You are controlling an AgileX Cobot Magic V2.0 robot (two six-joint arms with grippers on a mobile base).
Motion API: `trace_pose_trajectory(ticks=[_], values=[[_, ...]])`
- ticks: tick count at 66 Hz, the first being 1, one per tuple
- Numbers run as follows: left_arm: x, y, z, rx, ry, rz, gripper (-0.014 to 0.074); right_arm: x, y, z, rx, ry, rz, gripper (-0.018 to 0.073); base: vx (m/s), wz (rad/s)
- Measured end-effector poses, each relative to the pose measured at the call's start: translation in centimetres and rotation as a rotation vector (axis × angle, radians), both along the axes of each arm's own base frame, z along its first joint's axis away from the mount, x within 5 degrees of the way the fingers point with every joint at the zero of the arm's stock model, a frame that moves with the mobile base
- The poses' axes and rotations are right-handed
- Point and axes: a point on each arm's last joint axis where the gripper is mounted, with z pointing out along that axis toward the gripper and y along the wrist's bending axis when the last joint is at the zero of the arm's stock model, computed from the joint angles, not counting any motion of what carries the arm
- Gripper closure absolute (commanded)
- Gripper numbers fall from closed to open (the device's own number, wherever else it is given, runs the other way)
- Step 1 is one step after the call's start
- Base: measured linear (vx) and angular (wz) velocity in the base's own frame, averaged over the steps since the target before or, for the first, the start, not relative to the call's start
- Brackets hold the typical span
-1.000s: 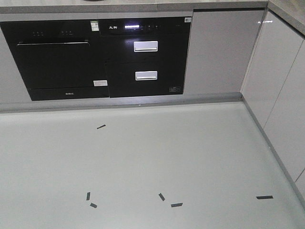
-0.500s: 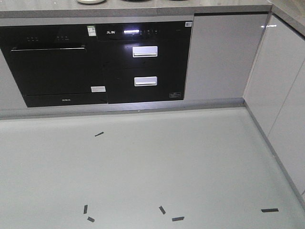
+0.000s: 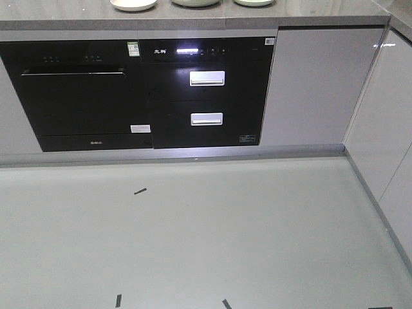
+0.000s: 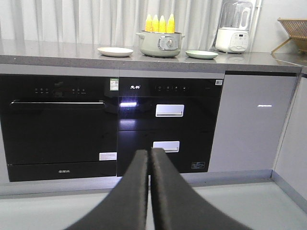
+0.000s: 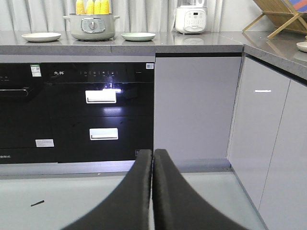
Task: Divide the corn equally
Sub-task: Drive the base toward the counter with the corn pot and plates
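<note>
The counter's (image 4: pixel 48 51) pot (image 4: pixel 160 44) holds four corn cobs (image 4: pixel 162 24) between two plates (image 4: pixel 115 51); left hand (image 4: pixel 149 152), right hand (image 5: pixel 152 152) pressed together.

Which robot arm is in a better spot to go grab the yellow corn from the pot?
Probably left. The left tool points almost straight at the corn in the pot; the right tool sees it off to its left. Both are shut and far away.

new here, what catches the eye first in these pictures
Bright yellow corn stands upright in a pot on the counter, between a white plate and a green plate. Below, glossy black built-in appliances fill the cabinet front. The left gripper and right gripper are shut and empty, well short of the counter.
</note>
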Motion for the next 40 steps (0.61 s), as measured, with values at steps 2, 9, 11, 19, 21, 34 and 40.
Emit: trace_pose_trajectory(ticks=[2,9,11,19,21,34,40], values=[[0.0,0.0,0.0,0.0,0.0,0.0,0.0602,0.0,0.0,0.0,0.0,0.0,0.0,0.0568,0.21,-0.05],[0.0,0.0,0.0,0.0,0.0,0.0,0.0602,0.0,0.0,0.0,0.0,0.0,0.0,0.0568,0.22,-0.06],[0.0,0.0,0.0,0.0,0.0,0.0,0.0602,0.0,0.0,0.0,0.0,0.0,0.0,0.0568,0.22,-0.06],[0.0,0.0,0.0,0.0,0.0,0.0,0.0602,0.0,0.0,0.0,0.0,0.0,0.0,0.0568,0.23,-0.05],[0.0,0.0,0.0,0.0,0.0,0.0,0.0602,0.0,0.0,0.0,0.0,0.0,0.0,0.0568,0.25,-0.05],[0.0,0.0,0.0,0.0,0.0,0.0,0.0602,0.0,0.0,0.0,0.0,0.0,0.0,0.0568,0.26,-0.03],[0.0,0.0,0.0,0.0,0.0,0.0,0.0602,0.0,0.0,0.0,0.0,0.0,0.0,0.0568,0.26,-0.02]])
